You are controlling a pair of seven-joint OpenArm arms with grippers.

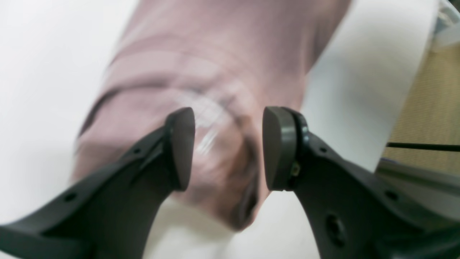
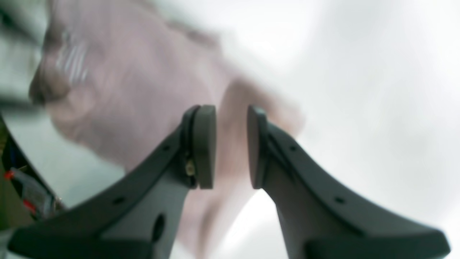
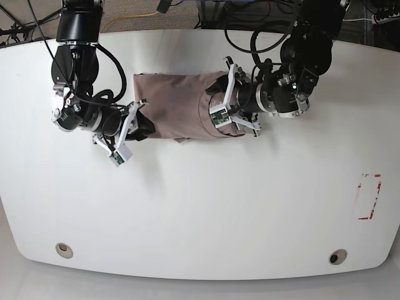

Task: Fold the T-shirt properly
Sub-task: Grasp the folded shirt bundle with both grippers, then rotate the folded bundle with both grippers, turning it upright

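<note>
The mauve-brown T-shirt (image 3: pixel 175 103) lies on the white table (image 3: pixel 219 206) as a folded, roughly rectangular bundle at the back centre. My left gripper (image 3: pixel 220 107) sits over its right end. In the left wrist view the left gripper (image 1: pixel 228 147) is open, and blurred T-shirt (image 1: pixel 215 54) fabric shows beyond the gap. My right gripper (image 3: pixel 134 122) is at the shirt's lower left corner. In the right wrist view the right gripper (image 2: pixel 231 147) keeps its pads a narrow gap apart. The T-shirt (image 2: pixel 136 90) shows through that gap, and both wrist views are blurred.
A red-outlined rectangle (image 3: pixel 370 197) is marked on the table at the right. Two round fittings (image 3: pixel 63 249) (image 3: pixel 337 257) sit near the front edge. Cables (image 3: pixel 134 17) run behind the table's back edge. A tan surface (image 1: pixel 431 108) lies past the table edge in the left wrist view.
</note>
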